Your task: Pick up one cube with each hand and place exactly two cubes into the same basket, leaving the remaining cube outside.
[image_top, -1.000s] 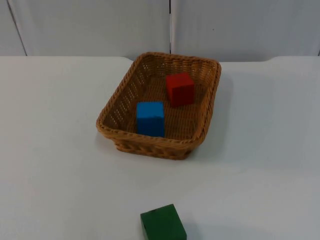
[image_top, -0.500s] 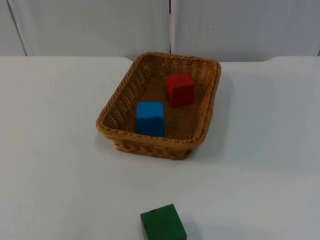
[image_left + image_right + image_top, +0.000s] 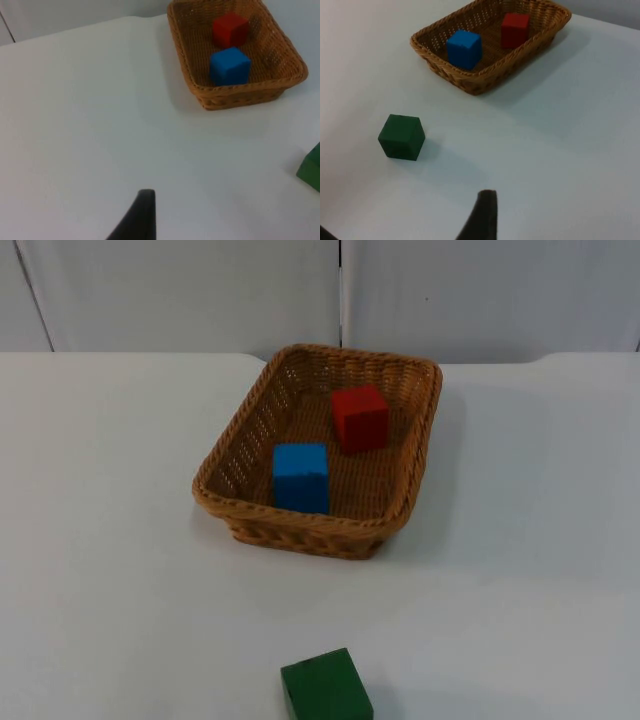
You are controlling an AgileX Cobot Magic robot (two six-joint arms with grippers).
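change: none, cubes lie as a second ago | blue cube (image 3: 300, 476) and red cube (image 3: 360, 418) in basket (image 3: 405, 510), well ahead of my jaws | green cube (image 3: 326, 689) outside on tabletop (image 3: 110, 570) | task looks done | both jaws' spread: open

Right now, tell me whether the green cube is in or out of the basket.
Out: the green cube sits on the white table, apart from the wicker basket.

Green wooden cube (image 3: 326, 687) cut off by the lower picture edge in the top view, its near faces out of sight; cropped to one corner (image 3: 312, 167) in the left wrist view. Lower part of the blue wooden cube (image 3: 300, 476) hidden behind the near rim of the woven wicker basket (image 3: 300, 523). Finger gaps of both grippers wide.
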